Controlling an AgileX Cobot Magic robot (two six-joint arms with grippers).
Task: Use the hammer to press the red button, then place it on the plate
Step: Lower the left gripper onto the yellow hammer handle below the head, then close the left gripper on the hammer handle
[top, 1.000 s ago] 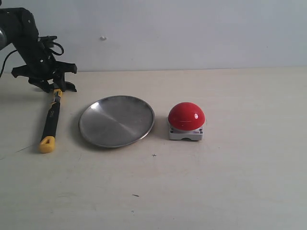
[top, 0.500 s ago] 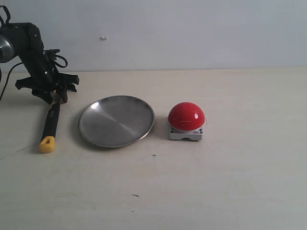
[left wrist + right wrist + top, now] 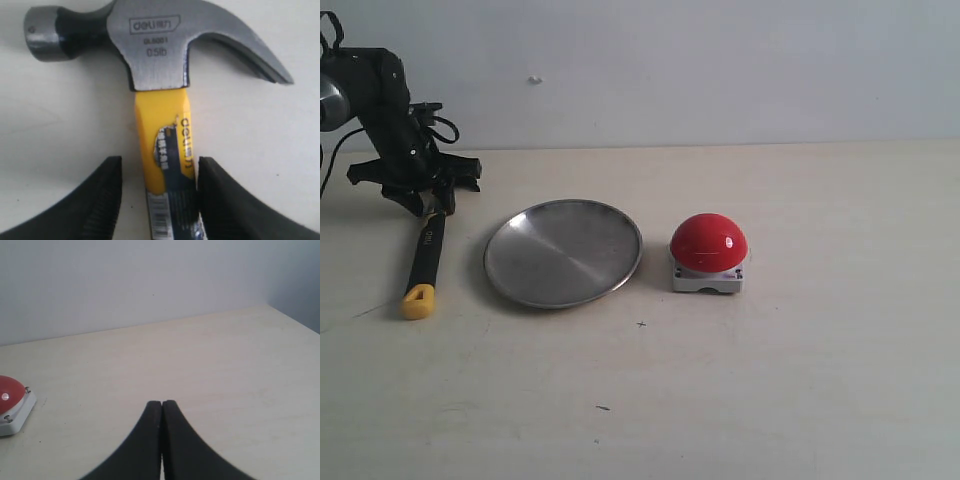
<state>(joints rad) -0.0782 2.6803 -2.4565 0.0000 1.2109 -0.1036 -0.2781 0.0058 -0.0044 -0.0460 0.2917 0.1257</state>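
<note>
Just beside the plate point(image 3: 563, 253), hammer point(image 3: 424, 258) handle between parted left jaws; red button point(image 3: 708, 243) past the plate; right jaws together.

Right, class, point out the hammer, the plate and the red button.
hammer point(image 3: 155, 55), left wrist view, on the metal head.
plate point(image 3: 563, 252), exterior view, on its bare middle.
red button point(image 3: 708, 243), exterior view, on the red dome.

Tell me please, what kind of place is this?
Probably a robot test bench: a bare pale table before a plain wall, only a hammer, plate and red button laid out, and a robot's left hand at the hammer.
</note>
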